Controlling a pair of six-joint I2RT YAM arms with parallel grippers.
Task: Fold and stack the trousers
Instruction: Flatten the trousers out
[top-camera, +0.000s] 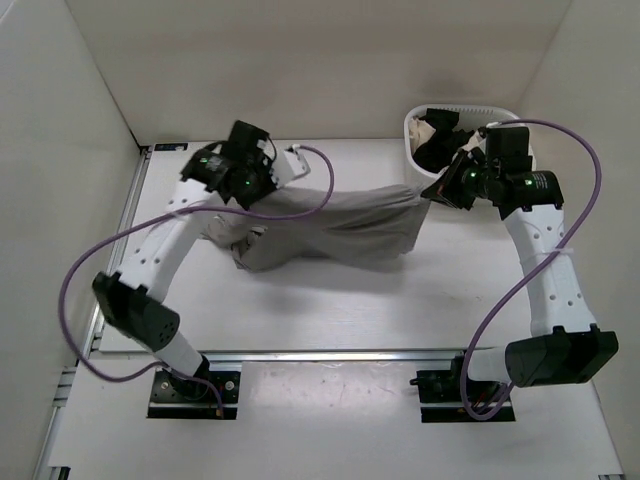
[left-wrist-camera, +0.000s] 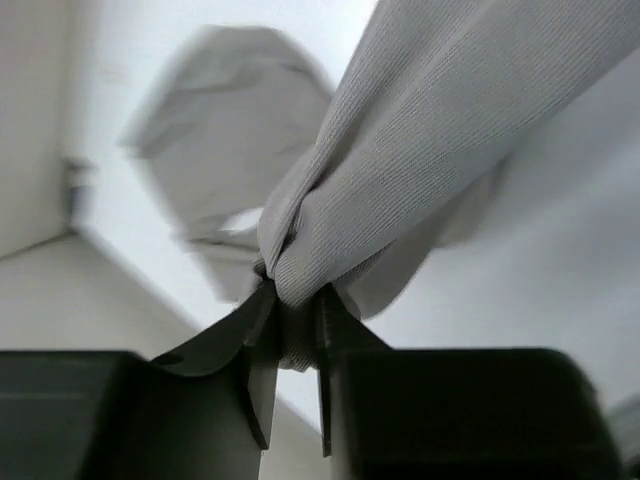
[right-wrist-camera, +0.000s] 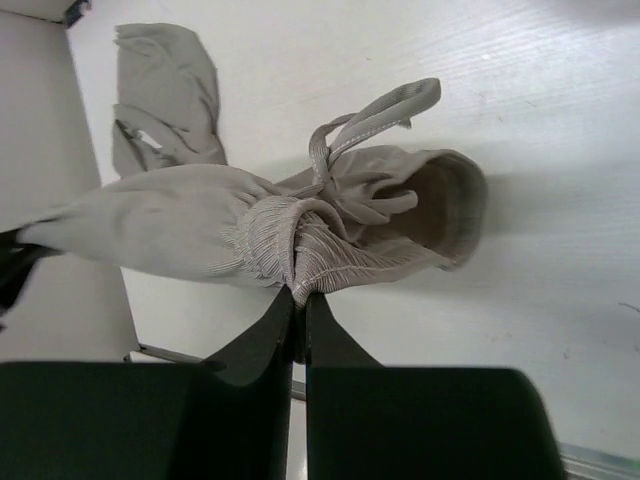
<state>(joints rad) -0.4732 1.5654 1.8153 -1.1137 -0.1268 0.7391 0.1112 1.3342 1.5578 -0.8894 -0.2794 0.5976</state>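
The trousers (top-camera: 345, 228) are strung out across the middle of the top view. They're thin grey ribbed fabric, hanging in a twisted band from upper left to upper right, with the slack crumpled on the desk (top-camera: 350, 310) at centre left. The left gripper (left-wrist-camera: 293, 305) is clamped on a bunched fold. The right gripper (right-wrist-camera: 300, 298) is pinched tight on the gathered waistband, with the drawstring (right-wrist-camera: 375, 115) flopping loose above it.

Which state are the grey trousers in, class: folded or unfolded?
Unfolded: the trousers stretch bunched between the left gripper and right gripper, each pinching one end.
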